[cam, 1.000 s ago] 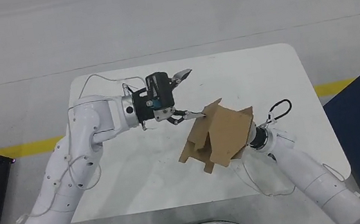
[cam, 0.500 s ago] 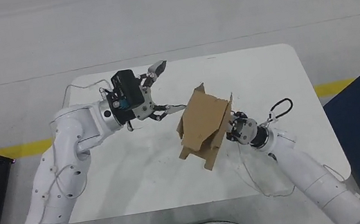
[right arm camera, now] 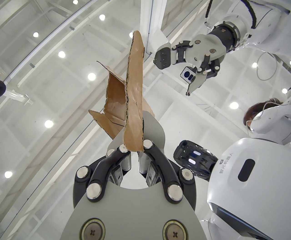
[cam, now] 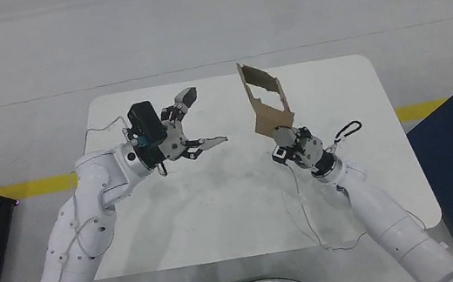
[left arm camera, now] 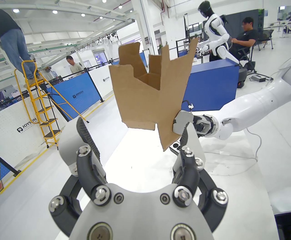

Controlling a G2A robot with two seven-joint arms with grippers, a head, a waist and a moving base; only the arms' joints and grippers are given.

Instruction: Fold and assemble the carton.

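So right now we're holding the carton (cam: 264, 100) up in the air in the upper middle of the top view, just right of centre, clear of the tabletop (cam: 221, 221). The right gripper (cam: 288, 138) is doing the holding. Its fingers are clamped on one bottom flap corner, and the rest of the cardboard is standing up from there, partly opened, with flaps poking out at the top. The left gripper (cam: 204, 118) is sitting left of centre in the same view, near the carton but not touching it. Its fingers are spread wide and pointing at the broad brown face.

Here's what we're thinking for this step. We're only gripping by a corner, so the board is probably going to swivel or flex the moment anything pushes on it. We're guessing the left side needs to take a wall panel, not a loose flap, and bite well in from the edge so nothing is tearing. Closing slowly, with the right hold tight, and pulling along the crease instead of across it is looking like the way to square it up. If the panels are sticking together, we're better off nudging one open first than yanking.
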